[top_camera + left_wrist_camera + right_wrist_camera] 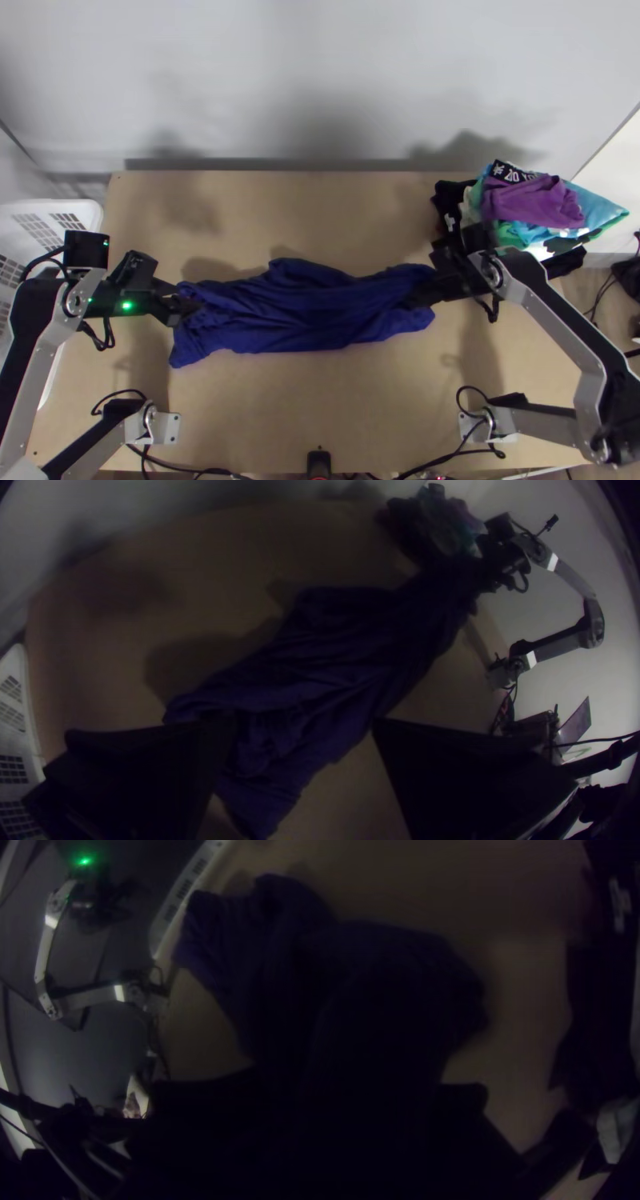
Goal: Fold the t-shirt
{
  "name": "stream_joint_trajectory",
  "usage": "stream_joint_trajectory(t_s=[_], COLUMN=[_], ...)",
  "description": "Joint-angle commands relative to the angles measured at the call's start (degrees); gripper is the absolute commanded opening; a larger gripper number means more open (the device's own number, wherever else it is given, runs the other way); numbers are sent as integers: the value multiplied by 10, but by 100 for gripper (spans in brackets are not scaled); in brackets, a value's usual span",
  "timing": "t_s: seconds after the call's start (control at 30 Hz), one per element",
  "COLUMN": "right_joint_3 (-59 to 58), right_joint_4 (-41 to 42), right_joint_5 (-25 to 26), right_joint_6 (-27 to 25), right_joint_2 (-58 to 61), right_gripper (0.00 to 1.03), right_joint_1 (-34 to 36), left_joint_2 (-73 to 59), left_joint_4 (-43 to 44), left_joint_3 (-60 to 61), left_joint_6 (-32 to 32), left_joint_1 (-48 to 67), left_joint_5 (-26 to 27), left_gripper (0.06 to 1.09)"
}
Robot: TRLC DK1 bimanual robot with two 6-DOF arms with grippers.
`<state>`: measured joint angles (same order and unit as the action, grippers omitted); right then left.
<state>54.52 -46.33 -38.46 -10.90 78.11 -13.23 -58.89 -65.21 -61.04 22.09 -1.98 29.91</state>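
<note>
A black device (319, 464) and dark cables (212, 472) line the near edge of the light wooden surface (320, 408). Farther in, the blue t-shirt (300, 312) lies bunched lengthwise across the middle, its soft fabric wrinkled. The left hand (182, 306) is parted at one end; the right hand (420, 294) grips the other. A white slatted plastic basket (84, 210) stands at left; a heap of purple, turquoise and black clothes (532, 202) sits far right.

Pretty plain pale grey wall (320, 56) past a light wooden table (256, 400), soft shadows (320, 120) on both, some brown floor (596, 282) too
</note>
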Motion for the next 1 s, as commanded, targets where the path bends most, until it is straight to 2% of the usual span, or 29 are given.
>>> stream_joint_trajectory(t_s=[0.0, 0.5, 0.7, 0.97], right_joint_3=[79, 395, 530, 618], right_joint_4=[-22, -20, -20, -16], right_joint_5=[-4, -3, -3, -3], right_joint_6=[23, 42, 46, 25], right_joint_2=[-30, 218, 329, 425], right_gripper=[3, 3, 3, 3], right_joint_1=[-109, -348, -399, -447], left_joint_2=[4, 33, 64, 134], left_joint_4=[2, -37, -39, -42], left_joint_3=[3, -79, -71, -66], left_joint_6=[-3, 12, 13, 16], left_joint_1=[-2, -72, -112, -183], left_joint_5=[-1, -4, -3, -3], left_gripper=[105, 105, 105, 105])
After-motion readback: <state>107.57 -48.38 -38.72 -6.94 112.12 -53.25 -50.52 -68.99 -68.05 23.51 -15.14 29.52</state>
